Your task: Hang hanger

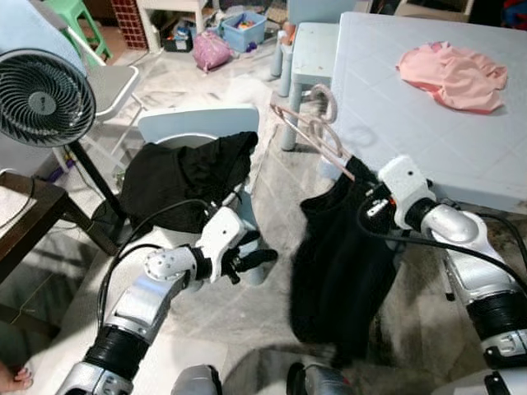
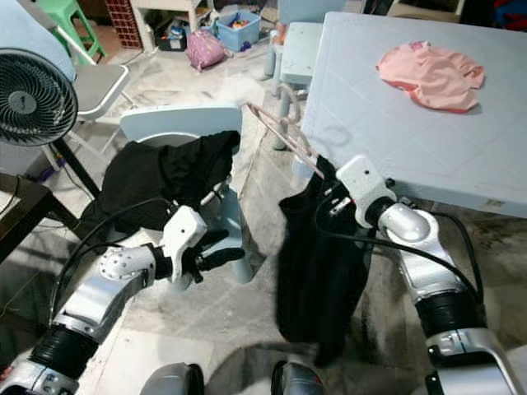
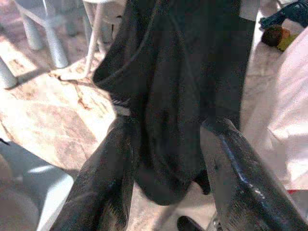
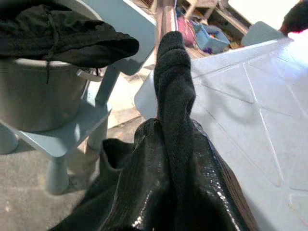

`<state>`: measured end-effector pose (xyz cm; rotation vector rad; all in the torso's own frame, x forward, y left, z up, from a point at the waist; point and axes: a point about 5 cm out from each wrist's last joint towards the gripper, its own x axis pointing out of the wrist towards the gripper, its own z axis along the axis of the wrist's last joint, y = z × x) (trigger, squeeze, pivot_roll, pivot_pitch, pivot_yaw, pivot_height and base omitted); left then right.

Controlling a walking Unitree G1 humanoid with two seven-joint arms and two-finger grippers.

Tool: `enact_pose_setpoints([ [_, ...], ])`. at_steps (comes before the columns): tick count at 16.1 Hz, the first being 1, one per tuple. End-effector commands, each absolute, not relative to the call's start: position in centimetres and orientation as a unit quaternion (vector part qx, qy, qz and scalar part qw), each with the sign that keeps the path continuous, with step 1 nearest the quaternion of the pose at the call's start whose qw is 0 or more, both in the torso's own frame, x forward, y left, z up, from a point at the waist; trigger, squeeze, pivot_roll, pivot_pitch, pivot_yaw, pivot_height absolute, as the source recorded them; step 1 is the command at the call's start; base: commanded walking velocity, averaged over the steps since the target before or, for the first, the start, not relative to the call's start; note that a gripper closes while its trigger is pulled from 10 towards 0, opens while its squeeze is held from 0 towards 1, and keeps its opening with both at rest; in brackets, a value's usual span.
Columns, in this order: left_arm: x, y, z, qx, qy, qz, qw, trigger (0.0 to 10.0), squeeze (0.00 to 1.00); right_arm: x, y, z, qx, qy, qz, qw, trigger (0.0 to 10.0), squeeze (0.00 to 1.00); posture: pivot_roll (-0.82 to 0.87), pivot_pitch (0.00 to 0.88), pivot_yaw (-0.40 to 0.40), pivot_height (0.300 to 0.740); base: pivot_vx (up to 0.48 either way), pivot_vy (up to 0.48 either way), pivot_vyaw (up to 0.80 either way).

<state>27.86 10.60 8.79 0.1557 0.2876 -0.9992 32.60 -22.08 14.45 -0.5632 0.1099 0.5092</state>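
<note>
A pinkish plastic hanger (image 1: 314, 130) carries a black garment (image 1: 342, 255) that droops toward the floor beside the table's near corner. My right gripper (image 4: 171, 132) is shut on the garment's shoulder where it lies over the hanger arm (image 4: 166, 17). In the eye views its fingers are hidden behind the cloth, below the white wrist (image 1: 403, 191). My left gripper (image 1: 257, 262) is open and holds nothing. It hovers low, left of the hanging garment, in front of a small blue chair (image 1: 206, 123). Through its fingers (image 3: 103, 185) the black garment (image 3: 183, 86) shows a short way ahead.
A second black garment (image 1: 185, 177) is draped over a grey bucket on the blue chair. The light blue table (image 1: 412, 132) on the right bears a pink cloth (image 1: 454, 76). A blue stool (image 1: 314, 53) stands behind. A fan (image 1: 39, 95) and a dark side table (image 1: 25, 222) are at left.
</note>
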Motion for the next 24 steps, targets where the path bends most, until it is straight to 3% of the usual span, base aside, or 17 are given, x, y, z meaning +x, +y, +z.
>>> enact_pose_setpoints([
  [1,28.4,11.6,9.8,0.095,0.121,-0.469,0.87,10.0,1.0,32.0,-22.5,14.6,-0.327,0.045,0.296,0.897,10.0,0.0,-0.05,0.054,-0.009,0.74,0.0,0.0,0.0],
  [4,27.9,12.9,10.1,0.149,0.119,-0.478,0.858,10.0,1.0,30.3,-25.8,14.5,-0.303,0.114,0.351,0.879,10.0,0.0,-0.04,0.057,-0.005,0.74,0.0,0.0,0.0],
  [7,27.1,13.2,10.4,0.167,0.118,-0.494,0.845,10.0,1.0,29.0,-27.2,14.2,-0.307,0.146,0.394,0.854,10.0,0.0,-0.04,0.057,-0.005,0.74,0.0,0.0,0.0],
  [11,27.7,13.8,10.9,0.163,0.083,-0.483,0.856,10.0,1.0,26.9,-26.9,13.1,-0.29,0.194,0.481,0.804,10.0,0.0,-0.05,0.066,0.001,0.74,0.0,0.0,0.0],
  [17,28.2,14.5,10.6,0.178,0.076,-0.467,0.863,10.0,1.0,25.5,-26.2,13.5,-0.251,0.191,0.54,0.78,10.0,0.0,-0.05,0.078,0.003,0.74,0.0,0.0,0.0],
  [18,28.2,14.3,10.5,0.176,0.078,-0.469,0.862,10.0,0.22,25.4,-26.0,13.8,-0.247,0.186,0.547,0.778,10.0,0.0,-0.05,0.078,0.003,0.74,0.0,0.0,0.0],
  [19,28.2,14.1,10.3,0.164,0.082,-0.474,0.861,10.0,0.0,25.3,-25.9,14.1,-0.254,0.18,0.554,0.773,10.0,0.0,-0.05,0.078,0.003,0.74,0.0,0.0,0.0],
  [23,28.4,13.4,9.9,0.146,0.089,-0.493,0.853,10.0,0.0,24.8,-25.2,15.1,-0.245,0.171,0.582,0.757,10.0,0.0,-0.06,0.083,0.001,0.74,0.0,0.0,0.0],
  [24,28.5,13.1,9.9,0.132,0.091,-0.502,0.85,8.7,0.0,24.6,-24.9,15.4,-0.239,0.167,0.594,0.75,10.0,0.0,-0.06,0.083,0.001,0.74,0.0,0.0,0.0],
])
